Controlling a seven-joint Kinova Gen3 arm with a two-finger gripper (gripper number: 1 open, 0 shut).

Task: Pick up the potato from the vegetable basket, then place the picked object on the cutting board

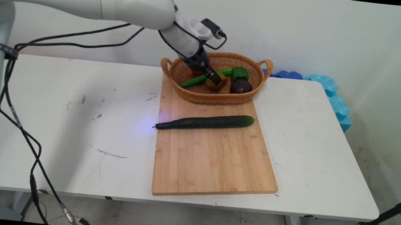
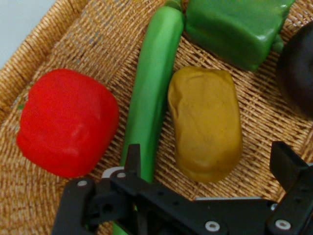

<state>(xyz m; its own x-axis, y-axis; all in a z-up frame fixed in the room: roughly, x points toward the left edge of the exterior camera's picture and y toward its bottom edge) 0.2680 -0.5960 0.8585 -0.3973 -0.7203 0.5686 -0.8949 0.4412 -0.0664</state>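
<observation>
end effector (image 2: 210, 166) spread wide, holding nothing, low inside basket (image 1: 258, 82) at bench (image 1: 74, 122) far edge. potato (image 2: 205, 122) sits between fingers (image 2: 133, 157), green pod (image 2: 151, 93) just beside. close squarely on potato alone, clear of pod and red pepper (image 2: 66, 122).

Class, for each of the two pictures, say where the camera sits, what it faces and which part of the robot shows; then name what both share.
Main view: above the table's near side, looking down across it at the wall; shows the arm and gripper in the basket.
Hand view: on the hand, looking along the open gripper into the basket; shows its linkage and fingers.
Shared: basket, yellow-brown piece, long green vegetable, green pepper.
</observation>
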